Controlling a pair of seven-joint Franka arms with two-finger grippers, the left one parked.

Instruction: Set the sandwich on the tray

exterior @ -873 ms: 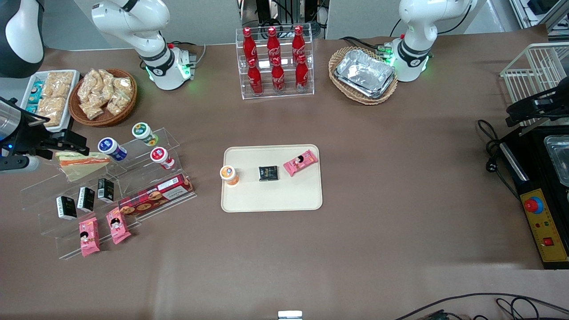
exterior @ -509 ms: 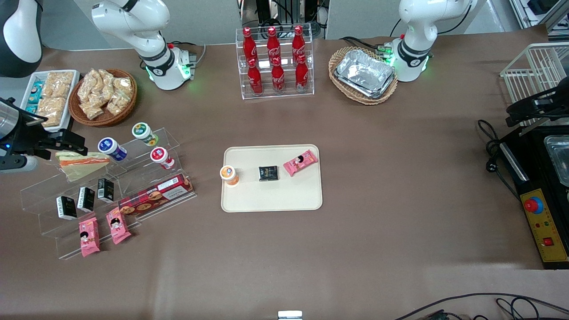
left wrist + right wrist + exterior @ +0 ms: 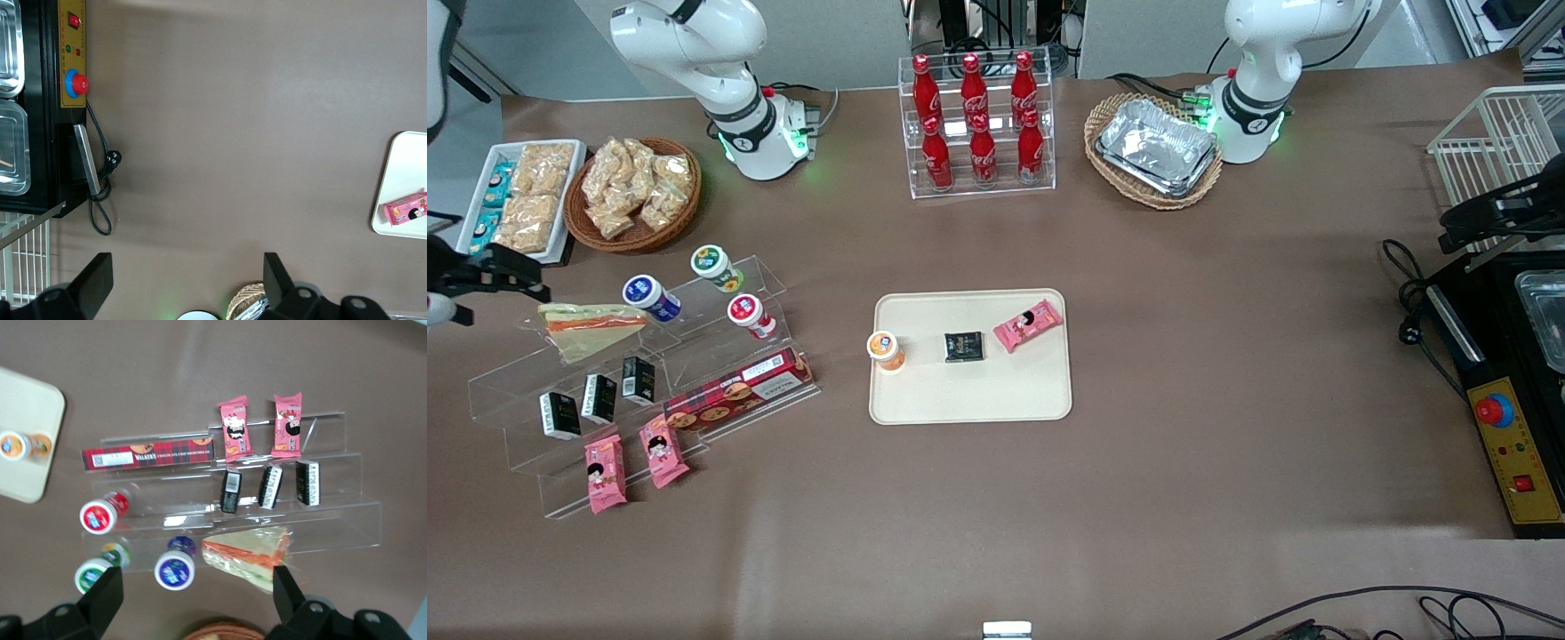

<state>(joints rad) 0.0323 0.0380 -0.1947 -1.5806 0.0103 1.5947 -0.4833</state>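
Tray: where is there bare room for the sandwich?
The tray is bare along its edge nearest the front camera. The orange-lidded cup, black packet and pink packet crowd the rest. The open pincer hangs beside the sandwich, on the acrylic stand.

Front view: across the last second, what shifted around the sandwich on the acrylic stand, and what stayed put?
The right arm's tool drew back from the sandwich toward the working arm's edge of the table and looks higher; it took hold of nothing and its fingers stand open. The sandwich lies where it was on the clear stepped stand. The tray and its yogurt cup, black packet and pink snack packet are unchanged.
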